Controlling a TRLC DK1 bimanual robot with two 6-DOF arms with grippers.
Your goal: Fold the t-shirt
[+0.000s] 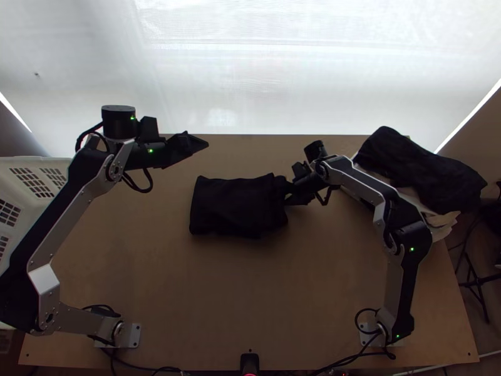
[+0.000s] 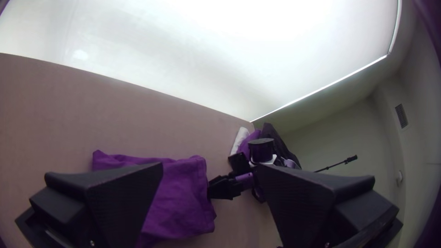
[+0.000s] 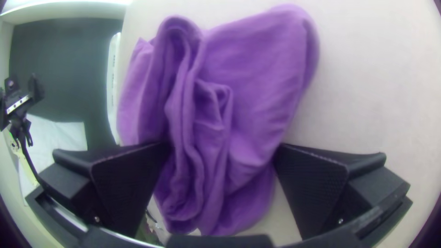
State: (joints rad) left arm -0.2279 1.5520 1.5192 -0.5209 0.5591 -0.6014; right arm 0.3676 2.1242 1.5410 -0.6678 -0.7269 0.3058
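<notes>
Top view | t-shirt point(image 1: 235, 207) folded on table point(image 1: 250, 288) | left arm point(image 1: 74, 210), right arm point(image 1: 387, 210): jaws open

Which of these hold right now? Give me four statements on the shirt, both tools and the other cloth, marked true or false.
1. The left tool is shut on the t-shirt. False: it is open, away from it.
2. The right tool is open at one end of the t-shirt. True.
3. The t-shirt lies fully spread. False: it is folded into a compact bundle.
4. A dark cloth lies by the table's far right corner. True.
</notes>
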